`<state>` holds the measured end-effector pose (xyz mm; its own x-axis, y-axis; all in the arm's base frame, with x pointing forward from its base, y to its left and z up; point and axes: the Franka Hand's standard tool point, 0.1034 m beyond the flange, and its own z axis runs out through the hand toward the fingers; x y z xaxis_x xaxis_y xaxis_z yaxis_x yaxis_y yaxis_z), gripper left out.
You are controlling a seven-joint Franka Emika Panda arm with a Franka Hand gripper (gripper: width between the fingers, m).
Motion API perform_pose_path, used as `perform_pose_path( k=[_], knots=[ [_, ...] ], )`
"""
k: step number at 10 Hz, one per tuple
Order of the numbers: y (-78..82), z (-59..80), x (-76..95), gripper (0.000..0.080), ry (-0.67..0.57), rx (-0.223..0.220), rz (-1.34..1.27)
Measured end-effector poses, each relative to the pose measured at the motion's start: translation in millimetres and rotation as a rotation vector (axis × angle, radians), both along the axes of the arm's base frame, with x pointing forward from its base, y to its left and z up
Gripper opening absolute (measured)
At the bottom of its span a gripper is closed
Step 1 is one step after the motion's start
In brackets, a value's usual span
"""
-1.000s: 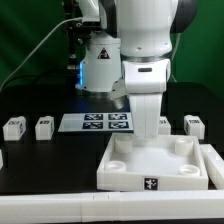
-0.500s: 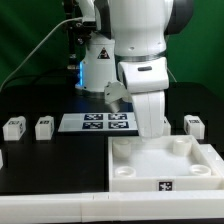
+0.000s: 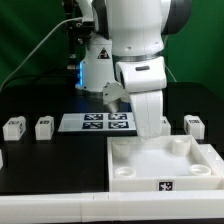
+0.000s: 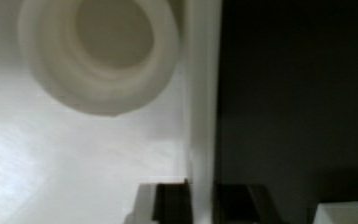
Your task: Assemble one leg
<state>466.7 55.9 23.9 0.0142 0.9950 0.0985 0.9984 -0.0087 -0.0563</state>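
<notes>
The large white square tray piece [image 3: 140,178] with round corner sockets lies at the front right in the exterior view. My gripper [image 3: 150,136] reaches down onto its far wall. In the wrist view my gripper [image 4: 202,200] has one finger on each side of the tray's thin wall [image 4: 197,120], closed on it, with a round socket [image 4: 101,50] beyond. Small white tagged legs lie on the black table: two at the exterior view's left [image 3: 13,127] [image 3: 44,127] and one at the right [image 3: 194,125]. None is held.
The marker board [image 3: 95,122] lies behind the tray, left of my arm. A further leg [image 3: 165,123] shows partly beside my gripper. A white ledge [image 3: 50,210] runs along the table's front edge. The robot base and cables stand at the back.
The tray has slid toward the exterior view's right, its front tag shifting right. In the last half second almost nothing moved.
</notes>
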Motion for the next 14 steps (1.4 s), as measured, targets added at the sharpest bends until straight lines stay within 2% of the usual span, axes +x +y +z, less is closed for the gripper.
perform_pose_path(
  k=[4, 9, 13, 14],
  knots=[
    [1.5, 0.9, 19.0, 0.0058, -0.006, 0.005, -0.007],
    [3.2, 0.4, 17.2, 0.0058, 0.014, -0.005, -0.112],
    [2.8, 0.4, 17.3, 0.0058, 0.011, -0.004, -0.106],
    [1.7, 0.3, 18.6, 0.0058, -0.021, 0.008, -0.045]
  ],
)
